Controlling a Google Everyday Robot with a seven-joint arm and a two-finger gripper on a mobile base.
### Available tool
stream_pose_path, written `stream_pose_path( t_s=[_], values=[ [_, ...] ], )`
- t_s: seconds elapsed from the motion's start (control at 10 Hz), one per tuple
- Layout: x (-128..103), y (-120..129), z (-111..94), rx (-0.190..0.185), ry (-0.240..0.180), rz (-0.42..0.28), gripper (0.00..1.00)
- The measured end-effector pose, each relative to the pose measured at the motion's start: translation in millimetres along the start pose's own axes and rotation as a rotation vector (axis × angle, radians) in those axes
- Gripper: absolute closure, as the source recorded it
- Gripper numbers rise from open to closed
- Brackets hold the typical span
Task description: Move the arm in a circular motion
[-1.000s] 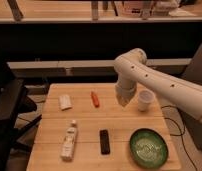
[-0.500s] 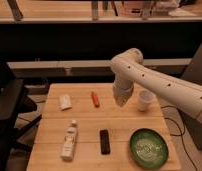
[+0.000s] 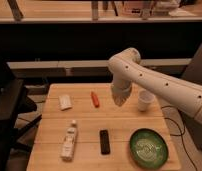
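Note:
The cream-white arm (image 3: 159, 85) with small dark dots reaches in from the right edge over the wooden table (image 3: 84, 125). Its bent elbow (image 3: 125, 61) is raised above the table's back edge. From the elbow, the last segment hangs down to the gripper (image 3: 119, 99), which is high over the back middle of the table. The gripper is between an orange carrot-like item (image 3: 95, 98) on its left and a small white cup (image 3: 145, 100) on its right. It holds nothing that I can see.
A white packet (image 3: 65, 102) lies at the back left. A white bottle (image 3: 70, 141) lies at the front left, with a black bar-shaped object (image 3: 104, 141) beside it. A green bowl (image 3: 149, 147) sits at the front right. A dark chair (image 3: 6, 115) stands left of the table.
The elbow and the gripper end have shifted a little to the left, away from the white cup. The objects on the table have not moved.

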Motion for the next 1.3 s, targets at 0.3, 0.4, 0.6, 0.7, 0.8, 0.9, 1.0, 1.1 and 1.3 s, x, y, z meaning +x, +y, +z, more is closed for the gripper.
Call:
stream_pose_path(
  t_s=[0.3, 0.4, 0.6, 0.7, 0.8, 0.9, 1.0, 1.1, 1.3],
  values=[
    [1, -6, 0, -0.001, 0.001, -0.013, 0.97],
    [2, -5, 1, -0.001, -0.001, -0.012, 0.97],
    [3, -11, 3, 0.004, -0.009, -0.015, 0.97],
    [8, -7, 4, 0.004, -0.008, -0.008, 0.97],
    [14, 0, 5, 0.003, -0.007, -0.005, 0.97],
    [16, 0, 6, 0.005, -0.007, -0.006, 0.97],
    [21, -5, 7, 0.012, -0.009, -0.005, 0.97],
    [25, -4, 7, 0.014, -0.011, -0.004, 0.97],
    [24, -3, 7, 0.011, -0.011, -0.005, 0.97]
  ],
)
